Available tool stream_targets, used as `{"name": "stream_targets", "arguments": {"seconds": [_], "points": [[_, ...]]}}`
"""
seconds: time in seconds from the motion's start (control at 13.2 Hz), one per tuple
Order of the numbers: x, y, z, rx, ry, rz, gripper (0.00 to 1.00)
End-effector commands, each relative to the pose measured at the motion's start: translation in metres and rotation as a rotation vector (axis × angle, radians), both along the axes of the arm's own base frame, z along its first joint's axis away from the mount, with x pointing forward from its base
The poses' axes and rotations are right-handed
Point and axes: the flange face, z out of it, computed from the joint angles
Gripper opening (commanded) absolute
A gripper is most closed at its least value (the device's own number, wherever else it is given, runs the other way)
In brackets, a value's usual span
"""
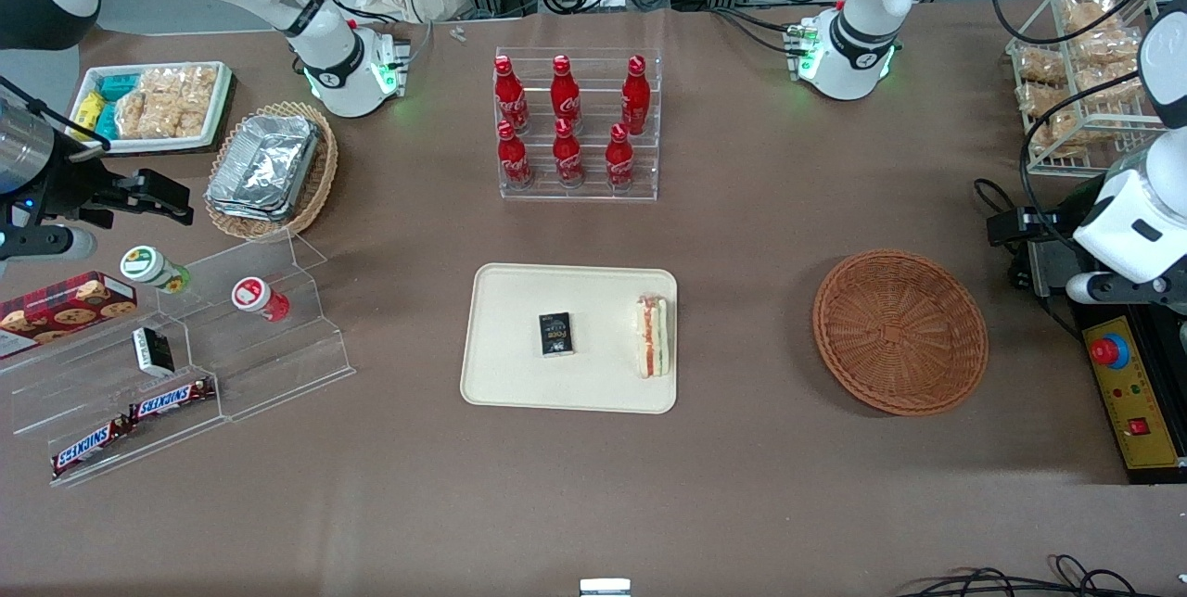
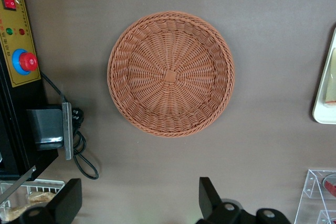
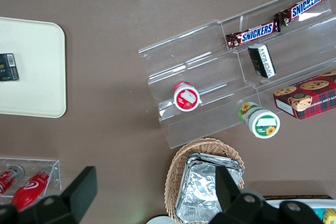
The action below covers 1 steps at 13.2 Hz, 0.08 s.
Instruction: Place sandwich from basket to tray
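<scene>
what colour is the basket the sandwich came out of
Reddish-brown woven wicker basket, clearest in the left wrist view, under the open pincer.

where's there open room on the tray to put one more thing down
The tray is bare between its rim toward the parked arm's end and the small black box, and in the strip nearest the front camera. The sandwich crowds the edge facing the empty basket. The tool hangs open above that basket.
</scene>
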Motion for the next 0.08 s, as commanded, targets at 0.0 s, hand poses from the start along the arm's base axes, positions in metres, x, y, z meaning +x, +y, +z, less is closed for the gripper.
{"name": "stream_targets", "arguments": {"seconds": [0.0], "points": [[-0.0048,-0.0013,-0.0032,-0.016,0.009,-0.021,1.0]]}}
